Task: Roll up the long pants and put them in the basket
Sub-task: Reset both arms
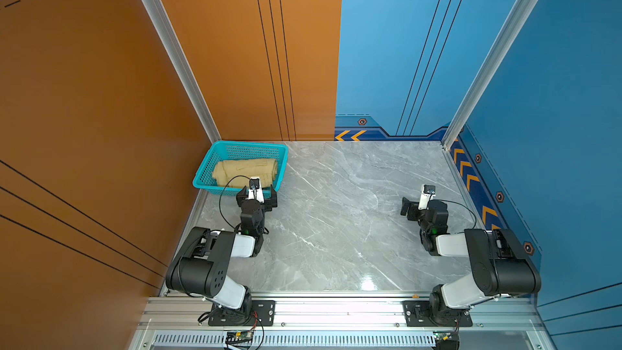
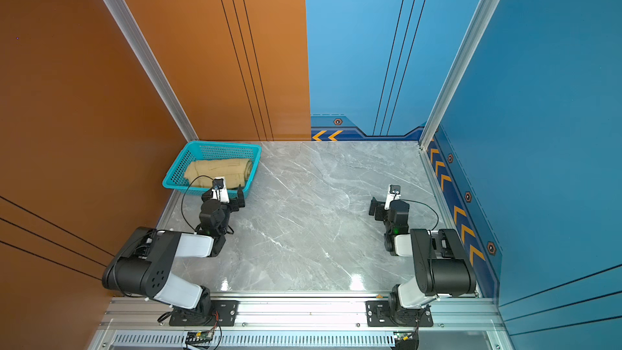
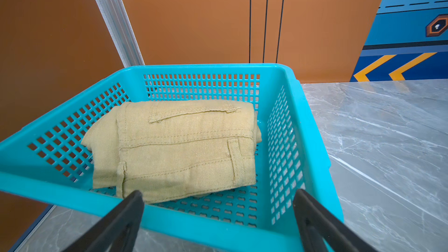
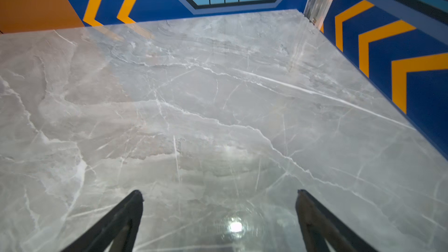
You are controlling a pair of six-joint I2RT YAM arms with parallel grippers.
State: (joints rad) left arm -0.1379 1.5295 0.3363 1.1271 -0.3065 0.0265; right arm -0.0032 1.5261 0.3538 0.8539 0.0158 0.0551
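Khaki cloth fills most of the basket. The pants (image 3: 179,151) lie on its floor as one thick, tight bundle, with the waistband and belt loops on the outside and a loose flap poking out at one end. The teal basket (image 3: 208,67) stands in the far corner of the table (image 1: 336,213), on the left arm's side and close to the orange wall.

The left hand (image 3: 218,193) hovers at the basket's near rim with its fingers spread wide and nothing between them. From above it looks to be just outside the rim, not touching the cloth. The right hand (image 4: 219,193) hangs over bare table, well apart from the basket. Its fingers are also spread and it is empty.

To my eye the rolling itself looks done, since the bundle is compact and put away with neither hand on it. If so, the only step left is for the left arm to draw back from the rim without catching it.

I cannot rule out the other reading, that the bundle is only folded and waiting to be taken out. In that case the left hand would have to reach over the rim, come down on the roll and close on enough layers to lift it whole. The loose flap is the likeliest part to slip free and let the bundle unwind.
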